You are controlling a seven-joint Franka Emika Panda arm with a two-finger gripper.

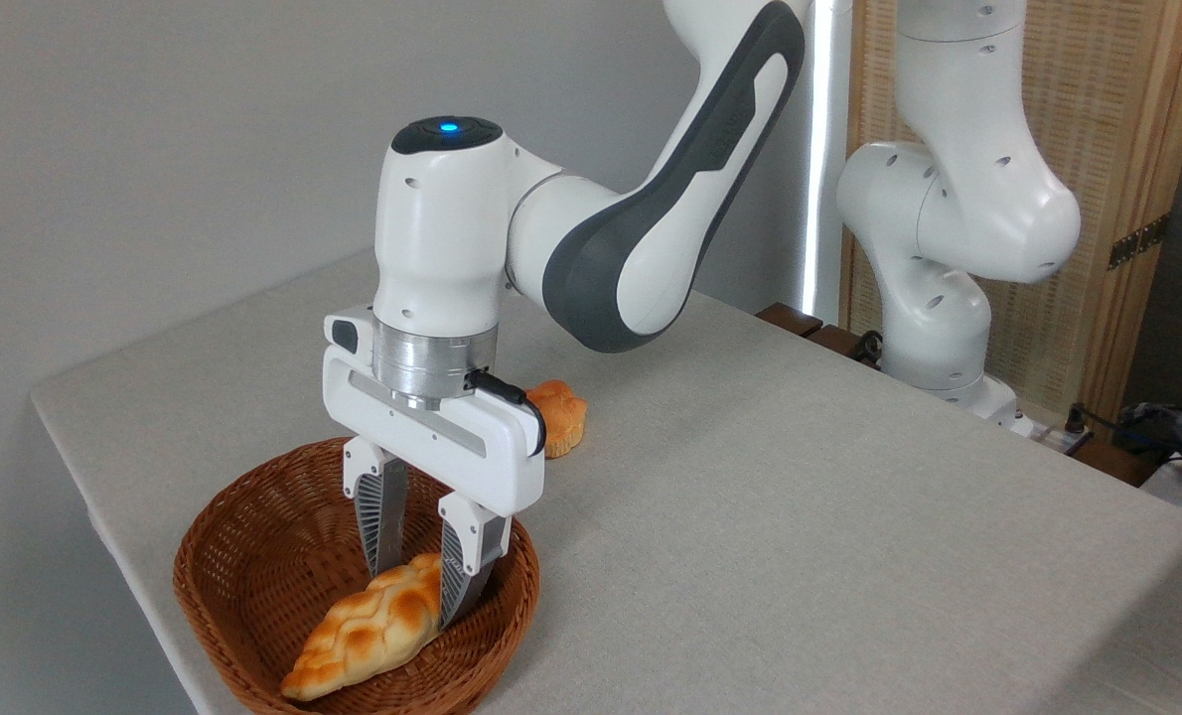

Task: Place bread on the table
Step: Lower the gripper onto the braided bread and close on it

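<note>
The tool (418,586) straddled one end of the bread (368,628) inside the basket (253,556), fingers apart, so an off-centre pinch risked the loaf swinging and dropping.

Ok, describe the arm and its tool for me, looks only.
The arm is glossy white with rounded segments, dark grey inlays and small round holes. A blue light glows on a dark cap at the wrist top. A silver ring joins the white boxy tool; a short black cable loops at its side. Its fingers are grey and ribbed.
</note>
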